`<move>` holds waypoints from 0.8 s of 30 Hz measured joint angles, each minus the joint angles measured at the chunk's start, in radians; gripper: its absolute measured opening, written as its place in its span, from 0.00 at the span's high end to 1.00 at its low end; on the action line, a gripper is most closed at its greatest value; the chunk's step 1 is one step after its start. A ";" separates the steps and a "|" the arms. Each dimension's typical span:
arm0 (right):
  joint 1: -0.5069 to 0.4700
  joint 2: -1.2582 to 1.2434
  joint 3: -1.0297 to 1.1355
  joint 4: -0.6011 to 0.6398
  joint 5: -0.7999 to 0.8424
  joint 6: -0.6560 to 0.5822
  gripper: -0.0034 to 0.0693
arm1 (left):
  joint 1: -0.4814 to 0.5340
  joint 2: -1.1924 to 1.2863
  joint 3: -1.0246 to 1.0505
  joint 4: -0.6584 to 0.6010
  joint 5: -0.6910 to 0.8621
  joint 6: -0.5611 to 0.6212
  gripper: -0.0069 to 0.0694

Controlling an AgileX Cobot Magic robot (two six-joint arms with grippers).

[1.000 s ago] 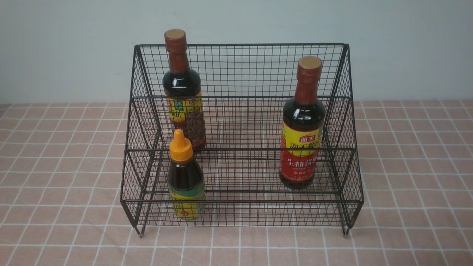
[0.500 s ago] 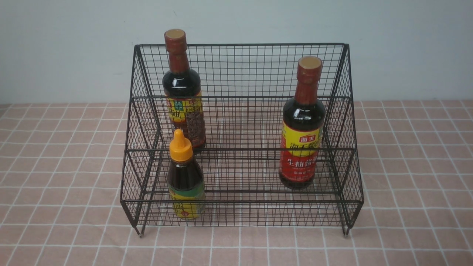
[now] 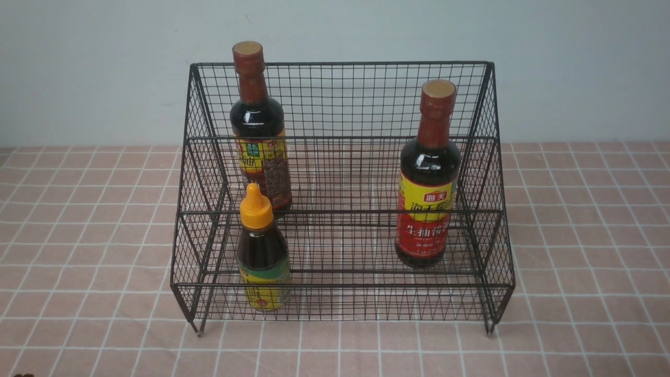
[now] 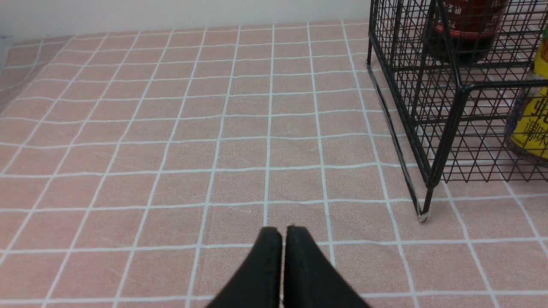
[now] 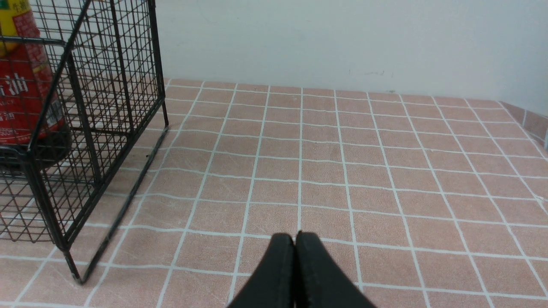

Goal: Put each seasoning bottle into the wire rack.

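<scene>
**Bottles all racked — nothing left on the surface**

Bottles number three, and every one stands upright inside the rack [image 3: 343,173]. The brown-label bottle [image 3: 260,131] sits on the rear shelf toward the robot's left. The short bottle [image 3: 261,251], with its orange nozzle cap, stands on the lowest front shelf just before it. The red-label bottle [image 3: 429,178] stands on the middle shelf toward the right, well apart from the other two.

The checked surface [image 3: 84,235] around the rack shows no further bottle in the front view, and neither wrist view finds one beside the rack's feet.

Both arms are out of the front view. The left hand [image 4: 282,233] hangs over bare cloth near the rack's left front foot, its fingers pressed together and holding nothing. The right hand [image 5: 295,239] does the same off the rack's right side — fingers closed, empty, apart from the wire.

By these pictures the task looks complete: each bottle is placed, none leans, none rests against a neighbour. What could remain is only for the arms to stand clear, which they seem to do.
</scene>
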 joint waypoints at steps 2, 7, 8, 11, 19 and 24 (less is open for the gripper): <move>0.000 0.000 0.000 0.000 0.000 0.000 0.97 | 0.000 0.000 0.000 0.000 0.000 -0.001 0.92; 0.000 0.000 0.000 0.000 0.000 0.000 0.97 | 0.000 0.000 0.000 0.000 0.000 -0.001 0.92; 0.000 0.000 0.000 0.000 0.000 0.000 0.97 | 0.000 0.000 0.000 0.000 0.000 -0.001 0.92; 0.000 0.000 0.000 0.001 0.000 -0.006 0.97 | 0.000 0.000 0.000 0.000 0.000 -0.001 0.92; 0.000 0.000 0.000 0.001 0.000 -0.008 0.97 | 0.000 0.000 0.000 0.000 0.000 -0.001 0.92; 0.000 0.000 0.000 0.001 0.000 -0.008 0.97 | 0.000 0.000 0.000 0.000 0.000 -0.001 0.92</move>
